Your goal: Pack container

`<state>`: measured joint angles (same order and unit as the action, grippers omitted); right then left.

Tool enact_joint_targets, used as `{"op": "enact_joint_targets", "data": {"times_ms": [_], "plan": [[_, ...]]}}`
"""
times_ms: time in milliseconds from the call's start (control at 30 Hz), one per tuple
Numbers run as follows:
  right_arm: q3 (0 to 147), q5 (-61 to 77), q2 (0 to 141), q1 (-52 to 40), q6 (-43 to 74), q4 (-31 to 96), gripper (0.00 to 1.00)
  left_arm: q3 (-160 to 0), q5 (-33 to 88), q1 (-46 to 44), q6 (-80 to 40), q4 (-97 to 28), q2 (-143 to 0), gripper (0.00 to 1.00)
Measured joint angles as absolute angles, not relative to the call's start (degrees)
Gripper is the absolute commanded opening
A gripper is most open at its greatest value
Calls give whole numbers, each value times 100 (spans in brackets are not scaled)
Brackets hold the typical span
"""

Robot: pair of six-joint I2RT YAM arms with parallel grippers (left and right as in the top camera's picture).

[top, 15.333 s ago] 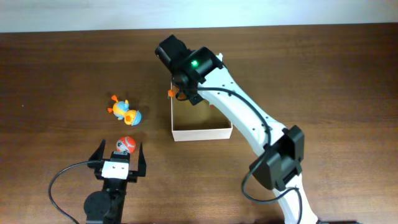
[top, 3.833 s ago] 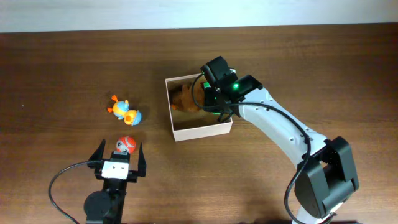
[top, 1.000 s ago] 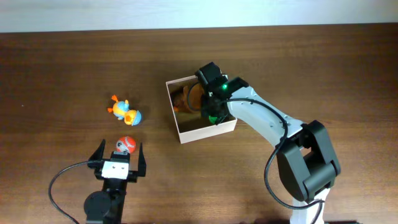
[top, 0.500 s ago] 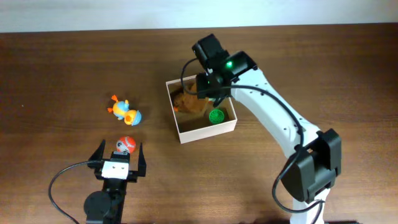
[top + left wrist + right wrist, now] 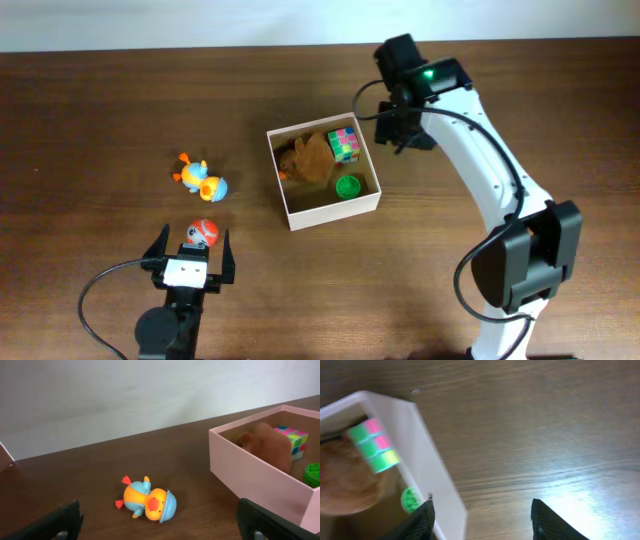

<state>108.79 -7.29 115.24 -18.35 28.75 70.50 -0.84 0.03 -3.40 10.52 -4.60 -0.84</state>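
While the left gripper (image 5: 191,243) stands spread open short of the red-and-white ball (image 5: 203,233), it should probably reach down, close squarely on it (a round toy rolls easily) and lift well clear. One duck (image 5: 200,178) lies beyond. One container (image 5: 330,212), mid-table, holds three things: one brown plush (image 5: 308,158), one cube (image 5: 345,144), one green piece (image 5: 348,186). Just right of it, the right gripper (image 5: 398,128) hangs open and empty.

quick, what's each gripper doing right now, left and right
left gripper: open, fingers wide apart, holding nothing
right gripper: open, holding nothing
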Motion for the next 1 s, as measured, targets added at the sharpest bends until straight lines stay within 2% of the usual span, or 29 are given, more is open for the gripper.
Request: {"op": "enact_joint_targets", "data": {"times_ms": [433,1000], "plan": [[9135,-373,11520,-1734,2985,6051,56,-84,3,-340,1052,-460,-84,99],[8965,-134,11520,-2401,3133,5815,57,-84,3,-340,1052,-460,-84,99]]}}
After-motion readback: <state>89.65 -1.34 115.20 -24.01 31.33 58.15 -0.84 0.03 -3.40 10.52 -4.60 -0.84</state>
